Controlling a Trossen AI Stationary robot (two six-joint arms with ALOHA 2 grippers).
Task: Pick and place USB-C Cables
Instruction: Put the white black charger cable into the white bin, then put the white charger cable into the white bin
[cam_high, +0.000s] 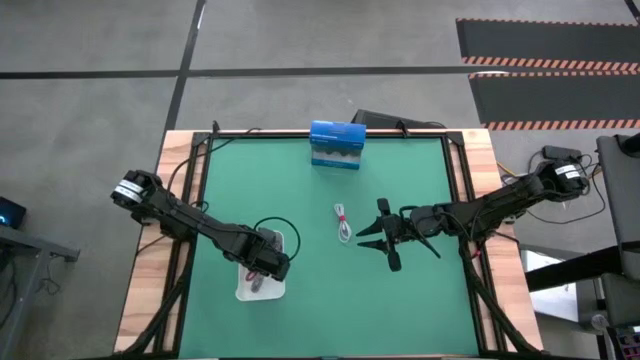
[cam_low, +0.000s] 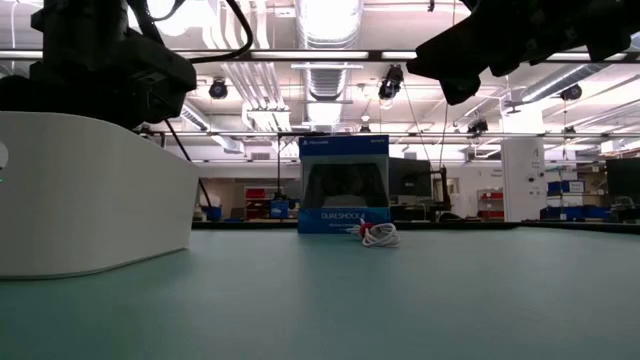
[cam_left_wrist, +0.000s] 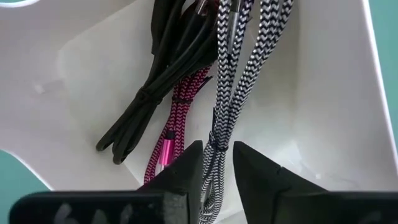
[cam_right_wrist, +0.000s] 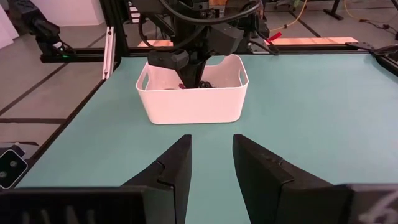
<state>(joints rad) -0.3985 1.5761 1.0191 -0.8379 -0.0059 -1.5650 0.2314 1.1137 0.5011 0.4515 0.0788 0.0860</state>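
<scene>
White plastic tray (cam_right_wrist: 191, 93) is sitting at the green mat's (cam_high: 420, 300) near-left, holding a black cable bundle (cam_left_wrist: 155, 81) and a pink braided cable (cam_left_wrist: 177, 118). Inside it, the left gripper (cam_left_wrist: 216, 163) is part open around a black-and-white braided cable (cam_left_wrist: 239, 68). Mid-table, a white-and-red cable coil (cam_high: 343, 224) is lying beside the right gripper (cam_high: 372, 242), which is hovering slightly open.

Pretty even overhead lighting; ceiling lamps (cam_low: 325, 20) blow out at 12 o'clock in the low view; soft shadows.
</scene>
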